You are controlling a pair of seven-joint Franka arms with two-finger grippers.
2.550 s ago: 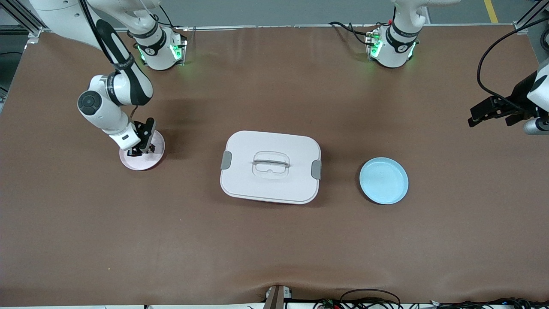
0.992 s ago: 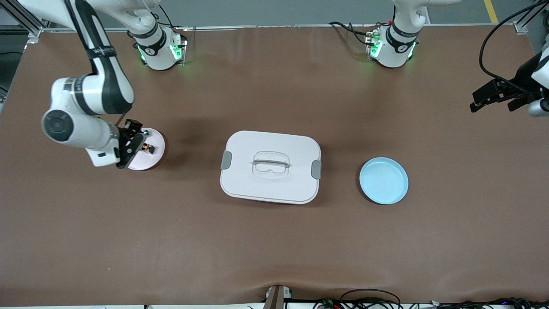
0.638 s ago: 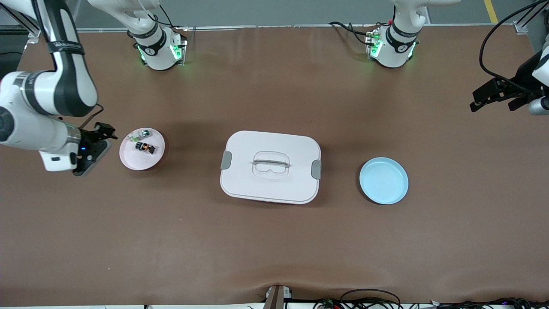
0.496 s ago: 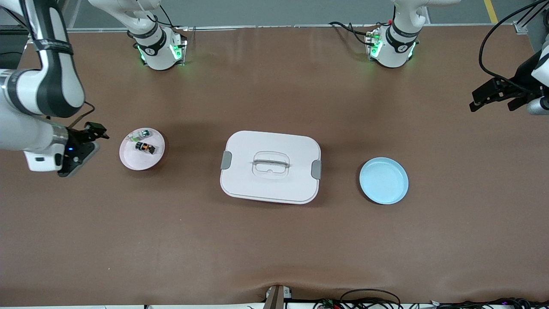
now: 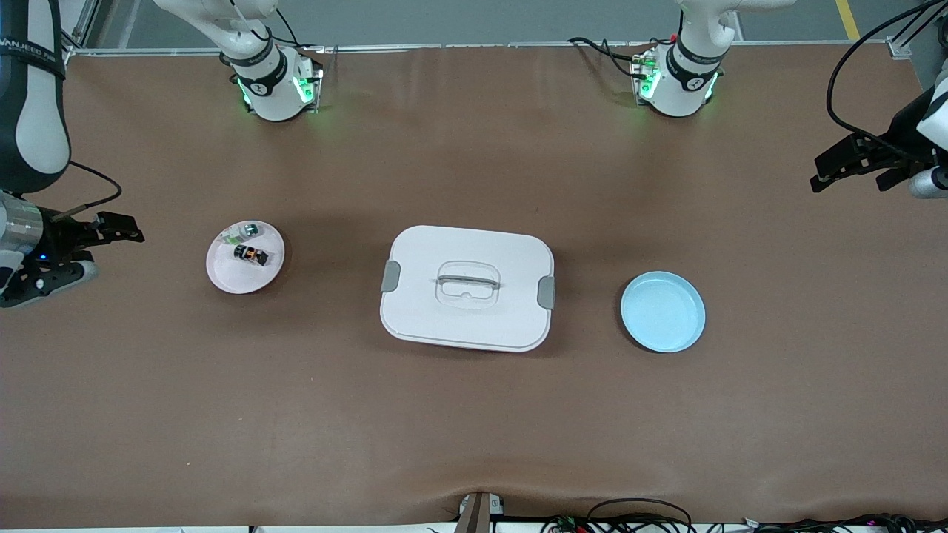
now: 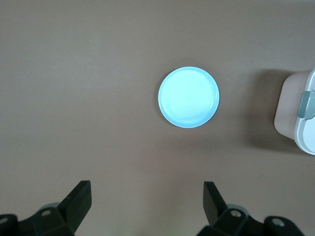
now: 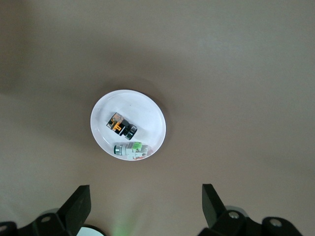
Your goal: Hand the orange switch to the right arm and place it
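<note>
Right pincer point(image 5: 111, 229) now withdrawn, fingers apart, well apart from orange switch point(image 5: 251, 255) on pink plate point(image 5: 226, 277).

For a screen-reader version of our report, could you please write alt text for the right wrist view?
A small white plate on a brown table holds the orange switch and, beside it, a whitish-green part. The right gripper hangs above with its black fingers open and empty.

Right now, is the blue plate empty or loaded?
Empty: the blue plate shows bare in both views; the orange switch lies on the pink plate.
</note>
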